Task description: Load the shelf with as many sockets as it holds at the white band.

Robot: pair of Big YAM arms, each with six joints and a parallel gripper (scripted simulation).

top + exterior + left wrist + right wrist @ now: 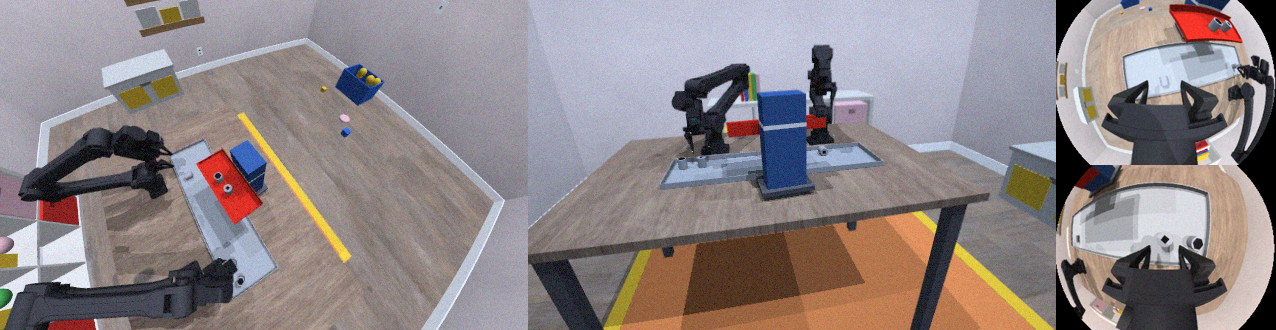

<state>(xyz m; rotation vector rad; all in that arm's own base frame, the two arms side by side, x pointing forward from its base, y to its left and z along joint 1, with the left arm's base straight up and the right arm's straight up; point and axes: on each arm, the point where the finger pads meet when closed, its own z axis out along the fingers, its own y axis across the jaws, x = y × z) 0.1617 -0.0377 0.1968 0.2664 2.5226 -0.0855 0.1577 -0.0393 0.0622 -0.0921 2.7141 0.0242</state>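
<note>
Two sockets stand on the hanging shelf; three remain in the tray.

From the exterior view, the blue post [248, 157] [785, 155] [1215, 4] [1102, 177] rises nearest, on the counter [738, 215]. Just behind is the tray [260, 255] [848, 157] [1141, 66] [1185, 205]. At its right-arm end stand an inner socket [701, 161] [1164, 240] and an outer socket [240, 281] [682, 163] [1196, 243]; a third socket [188, 176] [823, 150] [1164, 81] [1078, 239] lies on its side at the other end.

Above the tray, the red shelf [240, 210] [743, 128] [1198, 31] [1088, 179] hangs on the post's far side, around the level of the white band [784, 126]. Its two sockets, one [218, 176] [1215, 24] and another [228, 188] [1226, 26], stand upright inside the rim, near its middle lengthwise.

Farther back, the right gripper [234, 265] [700, 150] [1238, 67] [1164, 247] is over the inner socket, jaws apart and holding nothing. The left gripper [172, 159] [830, 102] [1164, 82] hangs near the lying socket, jaws wide and without a load.
</note>
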